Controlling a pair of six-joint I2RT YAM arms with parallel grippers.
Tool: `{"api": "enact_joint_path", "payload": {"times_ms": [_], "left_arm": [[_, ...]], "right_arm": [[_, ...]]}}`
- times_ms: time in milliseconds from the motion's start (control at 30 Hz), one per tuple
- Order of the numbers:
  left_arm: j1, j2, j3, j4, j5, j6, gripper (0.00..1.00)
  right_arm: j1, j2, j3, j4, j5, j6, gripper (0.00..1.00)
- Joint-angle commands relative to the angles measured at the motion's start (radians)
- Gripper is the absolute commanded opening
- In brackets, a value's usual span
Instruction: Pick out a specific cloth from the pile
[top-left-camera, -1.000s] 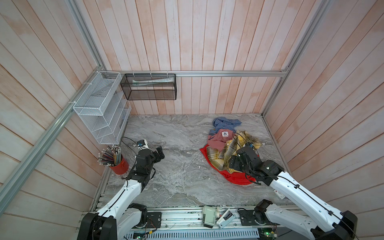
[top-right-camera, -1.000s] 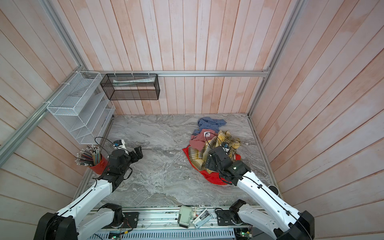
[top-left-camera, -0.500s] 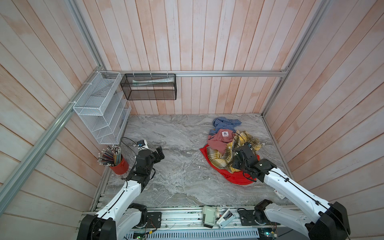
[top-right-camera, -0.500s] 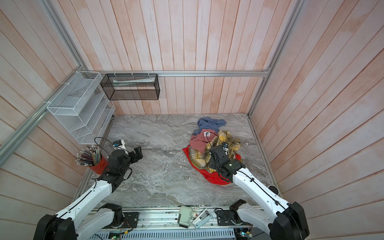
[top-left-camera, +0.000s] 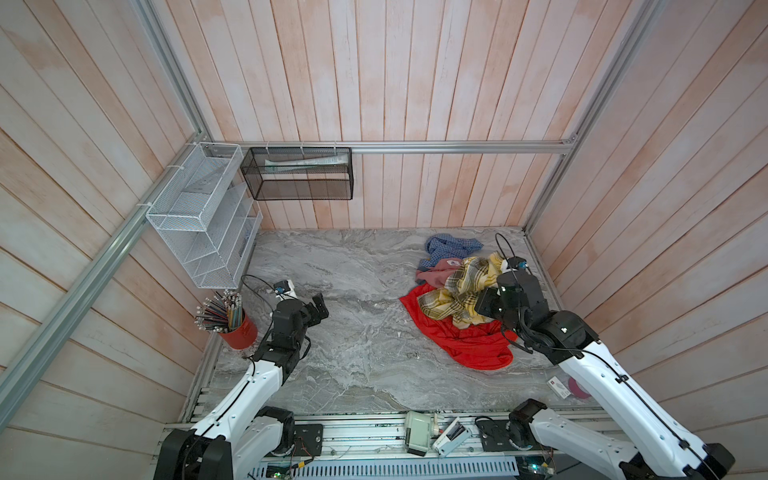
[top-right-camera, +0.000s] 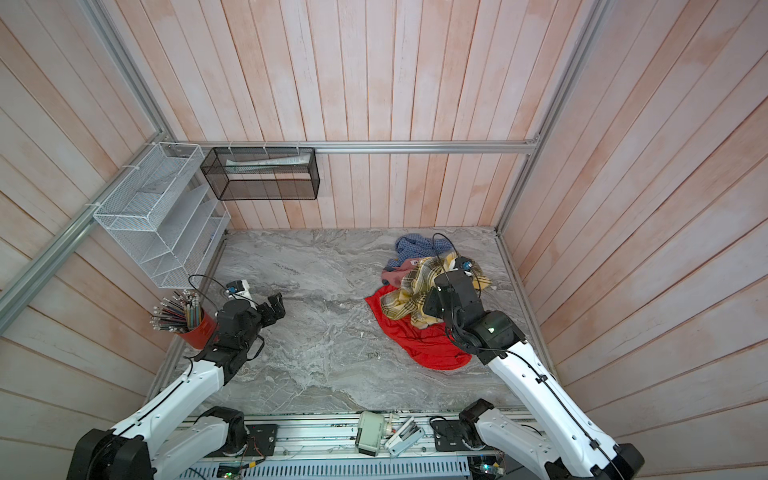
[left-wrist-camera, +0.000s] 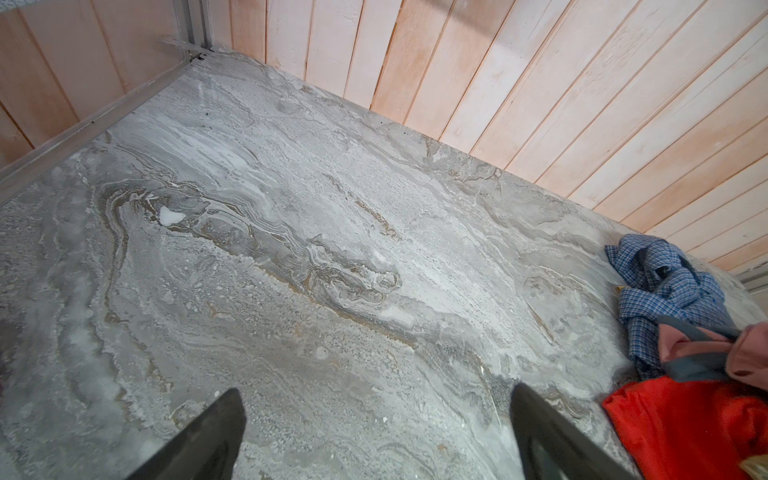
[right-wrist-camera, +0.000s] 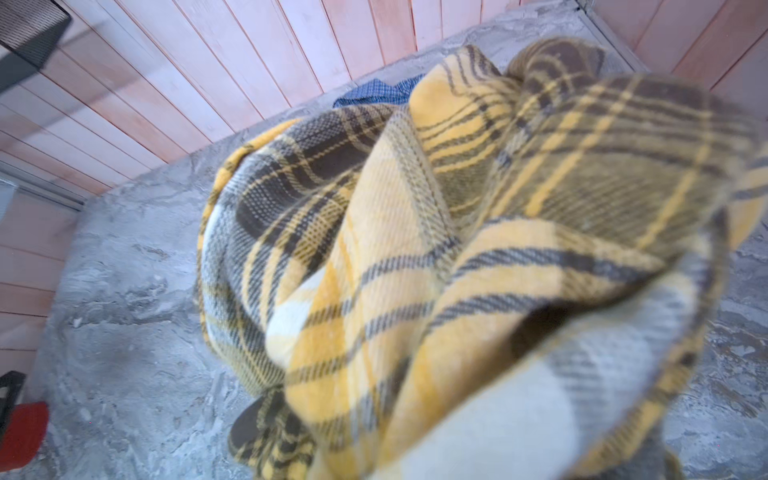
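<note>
- Rack: white wire, tiered, fixed to the left wall; I cannot tell what its tiers hold.
- Basket: black mesh, hung on the back rail just beside the rack, with pale paper lying along its upper part.
- Cup: red, standing at the table's left edge and crammed with pencils that fan out over its rim.
- Left gripper: fingers spread wide over bare marble, holding nothing, well apart from the clothes.
- Pile: on the right of the table near the back corner. A blue shirt lies farthest back, then a pink garment, and a red garment spreads flat in front.
- Cloth: yellow plaid, bunched on top of the pile and overlapping the pink and red pieces. In the right wrist view its folds crowd up against the lens.
- Right gripper: buried in the plaid and clamped tight on a gathered bunch of it, with the fingertips hidden under the fabric.
</note>
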Motion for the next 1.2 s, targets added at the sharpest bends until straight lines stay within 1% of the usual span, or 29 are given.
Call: {"api": "enact_joint_path", "payload": {"times_ms": [0, 167, 300, 533, 633, 700, 733, 833, 867, 1033, 1167], "left_arm": [[-0.009, -0.004, 0.018, -0.009, -0.011, 0.008, 1.0], [-0.014, -0.004, 0.028, -0.016, -0.018, 0.012, 1.0], [-0.019, -0.006, 0.035, -0.02, -0.021, 0.012, 1.0], [-0.021, -0.005, 0.038, -0.025, -0.027, 0.014, 1.0], [-0.025, 0.004, 0.038, -0.022, -0.024, 0.006, 1.0], [-0.028, 0.005, 0.038, -0.019, -0.024, 0.003, 1.0], [-0.032, 0.006, 0.038, -0.019, -0.024, 0.003, 1.0], [-0.038, 0.008, 0.037, -0.02, -0.027, 0.003, 1.0], [-0.04, 0.008, 0.035, -0.019, -0.027, 0.002, 1.0], [-0.048, 0.015, 0.029, -0.016, -0.027, -0.005, 1.0], [-0.05, 0.015, 0.026, -0.019, -0.023, -0.007, 1.0]], "right_arm": [[0.025, -0.039, 0.072, -0.004, 0.054, -0.039, 0.0], [0.054, -0.063, 0.127, 0.017, 0.063, -0.083, 0.0], [0.057, -0.058, 0.176, 0.012, 0.038, -0.118, 0.0], [0.055, -0.037, 0.357, -0.038, 0.035, -0.162, 0.0], [0.055, -0.013, 0.392, -0.046, -0.021, -0.175, 0.0], [0.055, -0.002, 0.388, -0.031, -0.069, -0.167, 0.0], [0.055, -0.001, 0.379, -0.028, -0.072, -0.158, 0.0], [0.052, -0.02, 0.304, -0.019, -0.045, -0.125, 0.0], [0.047, -0.033, 0.264, -0.003, -0.054, -0.115, 0.0], [-0.012, -0.095, -0.013, 0.123, -0.182, -0.038, 0.0], [-0.12, -0.132, -0.223, 0.212, -0.301, -0.004, 0.0]]}}
